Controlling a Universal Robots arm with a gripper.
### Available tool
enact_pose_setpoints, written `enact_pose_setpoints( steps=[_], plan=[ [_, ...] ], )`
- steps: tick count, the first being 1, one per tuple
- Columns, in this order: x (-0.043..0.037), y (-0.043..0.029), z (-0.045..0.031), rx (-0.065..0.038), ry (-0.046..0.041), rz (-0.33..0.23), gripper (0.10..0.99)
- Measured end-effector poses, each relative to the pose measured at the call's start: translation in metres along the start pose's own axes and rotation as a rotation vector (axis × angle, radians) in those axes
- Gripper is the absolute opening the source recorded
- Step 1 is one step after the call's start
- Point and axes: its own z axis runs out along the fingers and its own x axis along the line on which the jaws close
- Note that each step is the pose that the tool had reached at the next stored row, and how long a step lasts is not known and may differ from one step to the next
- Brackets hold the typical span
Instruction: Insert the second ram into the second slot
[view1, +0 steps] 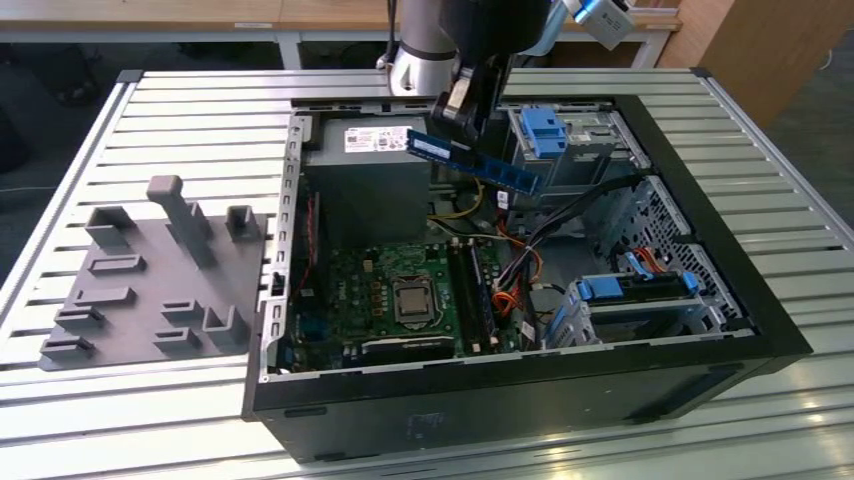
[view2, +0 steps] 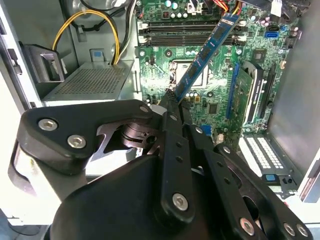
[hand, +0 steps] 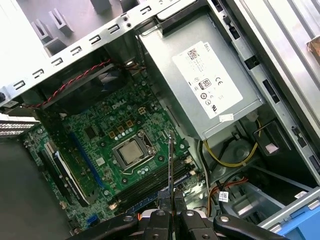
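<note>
Tool (view2: 172, 102) clamped on second ram (view2: 205, 55) above motherboard (view2: 215, 107); long axis tilted, one end lower, toward exterior view's right.

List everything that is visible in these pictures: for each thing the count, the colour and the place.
table: one, silver, slatted, under everything.
computer case: one, black, open, on the table.
motherboard: one, green, on the case's floor.
power supply: one, grey with a white label, inside the case beside the motherboard.
drive brackets: two, light blue, inside the case towards the exterior view's right.
fixture tray: one, grey, on the table at the exterior view's left of the case.
second ram: one, blue, tilted, in the air above the motherboard.
gripper: one, black, shut on the second ram near its middle.
arm: one, grey and black, above the case.
</note>
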Motion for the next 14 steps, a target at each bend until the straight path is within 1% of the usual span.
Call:
enact_pose_setpoints(
  steps=[14],
  plan=[
    [0.0,0.0,0.0001,0.0,-0.0013,0.035,0.137]
  ],
)
